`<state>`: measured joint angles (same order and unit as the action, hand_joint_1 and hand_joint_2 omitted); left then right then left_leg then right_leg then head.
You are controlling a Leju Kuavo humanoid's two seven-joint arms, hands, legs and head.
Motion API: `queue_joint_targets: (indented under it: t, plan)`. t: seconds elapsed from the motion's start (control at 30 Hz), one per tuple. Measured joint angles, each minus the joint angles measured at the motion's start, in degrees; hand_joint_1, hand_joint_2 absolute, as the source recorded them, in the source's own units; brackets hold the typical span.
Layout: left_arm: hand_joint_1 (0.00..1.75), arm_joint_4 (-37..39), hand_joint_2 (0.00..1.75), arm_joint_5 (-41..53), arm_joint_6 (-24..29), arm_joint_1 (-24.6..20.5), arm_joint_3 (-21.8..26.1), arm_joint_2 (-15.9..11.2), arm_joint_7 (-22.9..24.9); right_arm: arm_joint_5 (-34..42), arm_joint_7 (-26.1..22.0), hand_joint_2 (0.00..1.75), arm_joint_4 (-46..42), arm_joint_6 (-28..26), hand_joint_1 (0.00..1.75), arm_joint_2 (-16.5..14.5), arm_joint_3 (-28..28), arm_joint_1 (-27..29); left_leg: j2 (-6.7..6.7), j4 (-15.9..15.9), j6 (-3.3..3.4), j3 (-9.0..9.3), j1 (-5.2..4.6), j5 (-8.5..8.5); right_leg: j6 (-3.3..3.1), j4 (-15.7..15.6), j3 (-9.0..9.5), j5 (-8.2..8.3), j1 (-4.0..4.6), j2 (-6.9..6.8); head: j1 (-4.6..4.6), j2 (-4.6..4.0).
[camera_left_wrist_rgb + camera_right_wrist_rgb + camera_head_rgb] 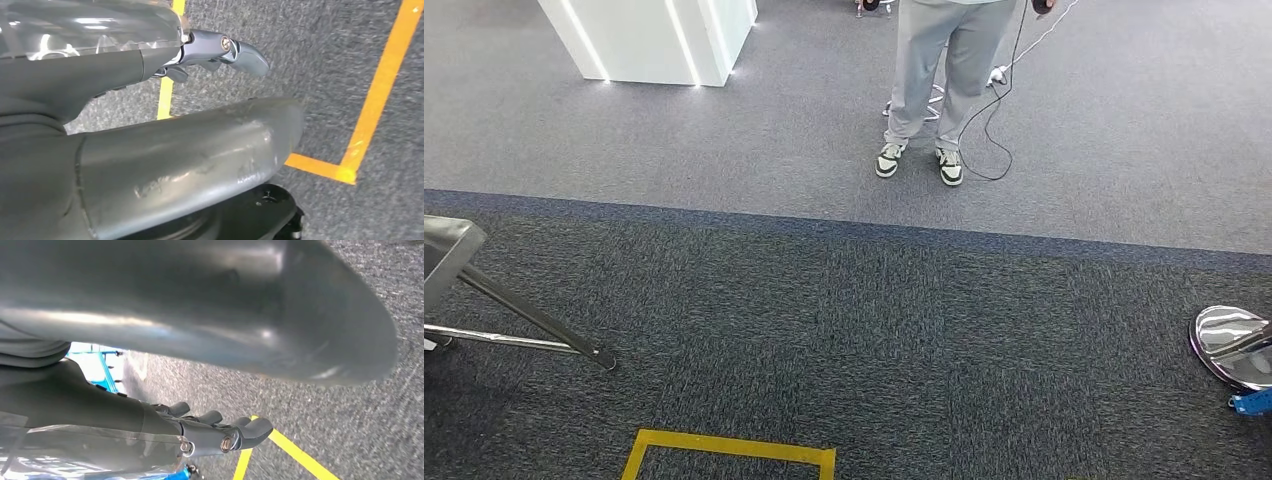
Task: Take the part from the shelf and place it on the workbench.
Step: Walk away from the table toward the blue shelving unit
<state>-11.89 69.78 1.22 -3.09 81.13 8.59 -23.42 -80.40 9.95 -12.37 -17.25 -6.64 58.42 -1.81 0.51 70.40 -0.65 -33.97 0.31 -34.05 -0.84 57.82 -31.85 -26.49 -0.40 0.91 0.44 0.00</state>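
Note:
My left hand (115, 75) hangs over dark grey carpet. Its dark fingers (240, 52) point straight out, the thick grey thumb (200, 155) stands apart from them, and nothing lies between. My right hand (125, 415) hangs the same way, with fingers (250, 432) extended, thumb (225, 315) apart and nothing held. I cannot make out a part among the things in the head view. A grey metal corner on slanted legs (514, 310) enters at the left edge; I cannot tell whether it belongs to the shelf or the workbench.
A person in grey trousers (944, 80) stands ahead on the lighter carpet, with a black cable (994, 140) trailing to the floor. A white pillar (649, 40) is at the far left. A yellow tape rectangle (729, 448) marks the floor close in front. A shiny round metal base (1229, 345) is at the right edge.

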Motion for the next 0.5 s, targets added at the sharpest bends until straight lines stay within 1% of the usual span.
queue_joint_targets:
  t: [0.03, 0.07, 0.1, 0.13, 0.17, 0.2, 0.23, 0.27, 0.3, 0.33, 0.4, 0.43, 0.47, 0.5]
  plan:
    - [0.00, 0.00, 0.00, 0.12, 0.21, -0.01, 0.00, 0.00, 0.46, -0.04, 0.01, 0.00, 0.01, 0.08, 0.00, 0.00, 0.00, -0.01, -0.16, -3.43, 0.14, 1.48, 0.00, 2.08, 0.02, 0.10, 0.02, -0.01, 0.01, 0.27, -0.01, 0.00]
    - [0.00, 0.00, 0.00, 0.27, 0.51, -0.03, 0.00, -0.01, 0.94, -0.11, 0.01, 0.00, 0.01, 0.15, 0.00, 0.00, 0.00, -0.02, -0.62, -6.80, 0.34, 2.92, -0.01, 3.56, 0.09, 0.22, -0.03, -0.01, 0.02, 0.51, -0.01, 0.00]
    - [0.00, 0.00, 0.00, 0.51, 0.85, -0.08, -0.01, -0.01, 1.36, -0.20, 0.01, 0.00, 0.02, 0.21, 0.00, 0.00, 0.00, -0.07, -1.07, -9.61, 0.53, 3.99, -0.06, 4.47, 0.27, 0.41, -0.19, -0.01, 0.09, 0.77, -0.01, 0.00]
    - [0.00, 0.00, 0.00, 0.83, 1.23, -0.13, -0.03, -0.02, 1.85, -0.27, 0.02, 0.00, 0.02, 0.26, 0.00, 0.00, 0.00, -0.10, -1.48, -11.59, 0.74, 4.66, -0.14, 5.01, 0.55, 0.54, -0.41, 0.06, 0.12, 1.00, 0.00, 0.00]
    - [0.00, 0.00, 0.00, 1.19, 1.58, -0.18, -0.09, -0.02, 2.28, -0.36, 0.02, 0.00, 0.02, 0.31, 0.00, 0.00, 0.00, -0.11, -1.74, -12.44, 0.95, 4.82, -0.26, 5.00, 0.89, 0.61, -0.66, 0.18, 0.13, 1.21, -0.01, 0.00]
    - [0.00, 0.00, 0.00, 1.61, 1.88, -0.23, -0.19, -0.02, 2.63, -0.41, 0.02, 0.00, 0.02, 0.34, 0.00, 0.00, 0.00, -0.10, -1.66, -12.69, 1.18, 4.73, -0.38, 5.07, 1.28, 0.60, -0.85, 0.34, 0.11, 1.40, 0.00, 0.00]
    - [0.00, 0.00, 0.00, 2.01, 2.10, -0.24, -0.33, -0.02, 2.96, -0.45, 0.02, 0.00, 0.01, 0.37, 0.00, 0.01, 0.00, -0.05, -1.49, -12.83, 1.54, 4.71, -0.29, 5.33, 1.63, 0.61, -0.96, 0.42, 0.06, 1.46, -0.01, 0.00]
    - [0.00, 0.00, 0.00, 2.44, 2.24, -0.25, -0.50, -0.02, 3.19, -0.48, 0.03, 0.00, 0.02, 0.40, 0.00, 0.02, 0.01, -0.01, -1.24, -13.10, 1.95, 4.76, -0.20, 5.62, 1.91, 0.95, -1.13, 0.13, 0.04, 1.30, -0.02, 0.00]
    - [0.00, 0.00, 0.00, 2.89, 2.32, -0.25, -0.72, -0.02, 3.39, -0.53, 0.05, 0.00, 0.02, 0.44, 0.00, 0.04, 0.01, 0.01, -0.99, -13.40, 2.39, 4.78, -0.08, 5.96, 2.12, 2.13, -1.66, -0.81, 0.04, 0.95, 0.08, 0.00]
    - [0.00, 0.00, 0.00, 3.28, 2.35, -0.24, -0.91, -0.02, 3.58, -0.58, 0.07, 0.00, 0.01, 0.50, 0.00, 0.05, 0.01, -0.01, -0.68, -13.64, 2.74, 4.78, 0.02, 6.23, 2.30, 4.51, -2.71, -2.43, 0.04, 0.50, 0.19, 0.00]
    - [0.00, 0.00, 0.00, 3.84, 2.37, -0.15, -1.26, -0.02, 3.93, -0.72, 0.12, 0.00, 0.02, 0.68, 0.00, 0.07, 0.00, -0.04, -0.07, -13.65, 3.05, 4.48, -0.17, 6.41, 2.60, 11.91, -6.04, -6.43, -0.10, -0.18, 0.42, 0.00]
    - [0.00, 0.00, 0.00, 3.93, 2.37, -0.11, -1.36, -0.02, 4.16, -0.78, 0.13, 0.00, 0.02, 0.76, 0.00, 0.07, 0.00, -0.05, 0.26, -13.60, 3.07, 4.37, -0.27, 6.42, 2.75, 15.00, -7.39, -7.55, -0.21, -0.28, 0.45, 0.00]
    - [0.00, 0.00, 0.00, 3.99, 2.38, -0.11, -1.44, -0.02, 4.42, -0.84, 0.14, 0.00, 0.02, 0.84, 0.00, 0.07, 0.00, -0.04, 0.56, -13.53, 3.07, 4.30, -0.33, 6.42, 2.85, 16.31, -7.88, -7.58, -0.30, -0.36, 0.45, 0.00]
    - [0.00, 0.00, 0.00, 3.99, 2.39, -0.14, -1.50, -0.01, 4.71, -0.90, 0.16, 0.00, 0.02, 0.90, 0.00, 0.07, 0.00, -0.02, 0.80, -13.45, 3.02, 4.30, -0.35, 6.39, 2.89, 15.29, -7.21, -6.49, -0.36, -0.49, 0.46, 0.00]
